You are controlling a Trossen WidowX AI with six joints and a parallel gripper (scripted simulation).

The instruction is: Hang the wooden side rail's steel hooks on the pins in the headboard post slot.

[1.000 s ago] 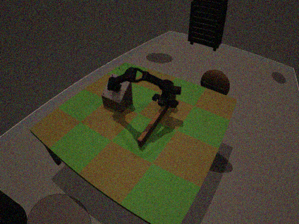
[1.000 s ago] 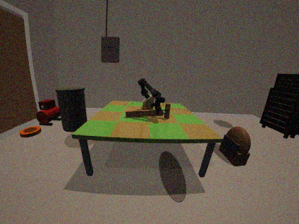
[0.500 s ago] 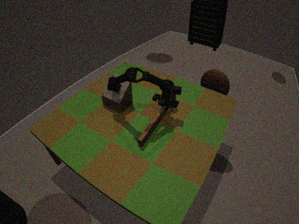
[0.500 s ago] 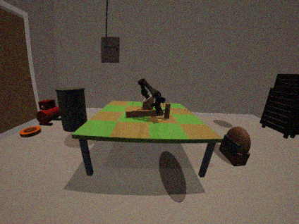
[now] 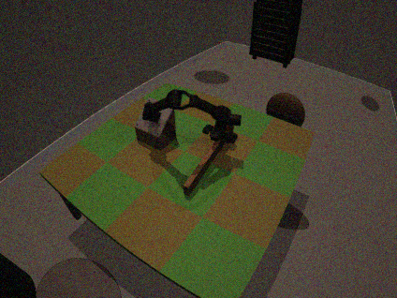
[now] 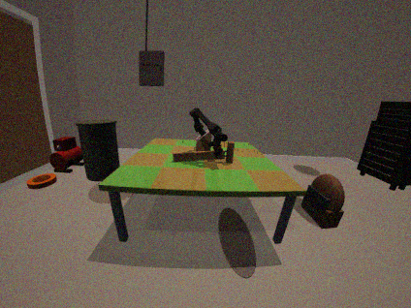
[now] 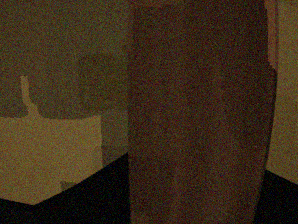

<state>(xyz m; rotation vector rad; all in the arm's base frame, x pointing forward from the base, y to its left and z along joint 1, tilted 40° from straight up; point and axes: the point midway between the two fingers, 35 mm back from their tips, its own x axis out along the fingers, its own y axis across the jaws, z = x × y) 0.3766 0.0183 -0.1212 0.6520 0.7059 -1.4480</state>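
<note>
One end effector is gripping the wooden side rail near its raised end, its far end resting on the desk.

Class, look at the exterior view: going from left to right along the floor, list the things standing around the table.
Orange ring → red machine → dark barrel → table → brown domed chest → black slatted rack.

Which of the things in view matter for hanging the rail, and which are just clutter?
Job: wooden rail, held in the hand; headboard post.

Clutter: dark bin, red machine, orange ring, domed chest, black rack.
</note>
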